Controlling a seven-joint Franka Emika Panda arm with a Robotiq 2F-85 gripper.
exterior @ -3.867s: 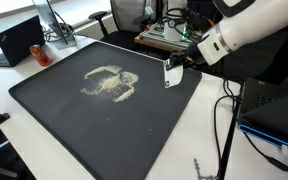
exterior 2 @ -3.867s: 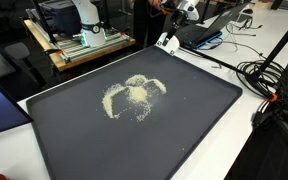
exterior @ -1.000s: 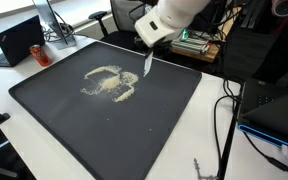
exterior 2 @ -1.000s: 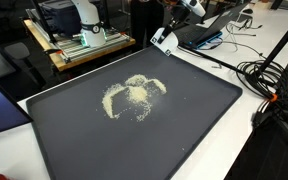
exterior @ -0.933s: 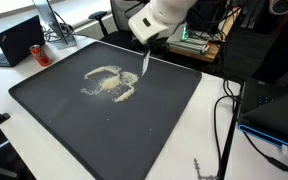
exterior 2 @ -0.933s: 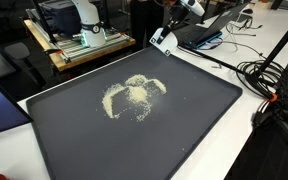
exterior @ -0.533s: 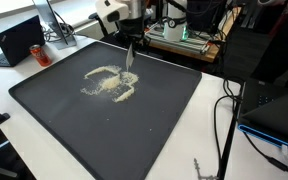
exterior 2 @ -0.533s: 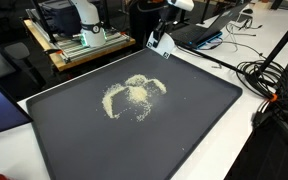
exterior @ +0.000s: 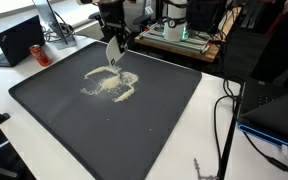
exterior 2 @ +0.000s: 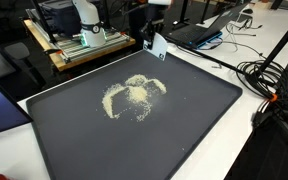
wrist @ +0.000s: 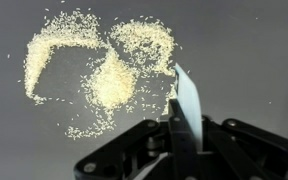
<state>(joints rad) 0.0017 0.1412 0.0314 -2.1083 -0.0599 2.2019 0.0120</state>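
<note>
A scatter of pale yellow grains (exterior: 110, 84) lies on a big black tray (exterior: 164, 120), also seen as the grains (exterior 2: 134, 95) on the tray (exterior 2: 184, 120). My gripper (exterior: 113, 45) hangs above the tray's far side, shut on a thin white flat card (exterior: 112, 53) that points down just over the grains' far edge. In an exterior view the card (exterior 2: 158, 45) hovers by the tray's far rim. In the wrist view the card (wrist: 188, 100) sticks out from between the black fingers (wrist: 156, 140), with the grains (wrist: 104, 70) spread ahead and to its left.
A laptop (exterior: 19, 40) sits on the white table (exterior: 44, 65) beside the tray. A wooden cart (exterior 2: 79, 45) with equipment stands behind it. Cables (exterior 2: 269, 75) and another laptop (exterior 2: 199, 32) lie near the tray's far corner.
The arm has swung sideways along the tray's far edge, carrying the white card from beyond the corner to just above the grain scatter. The grip stayed shut.
</note>
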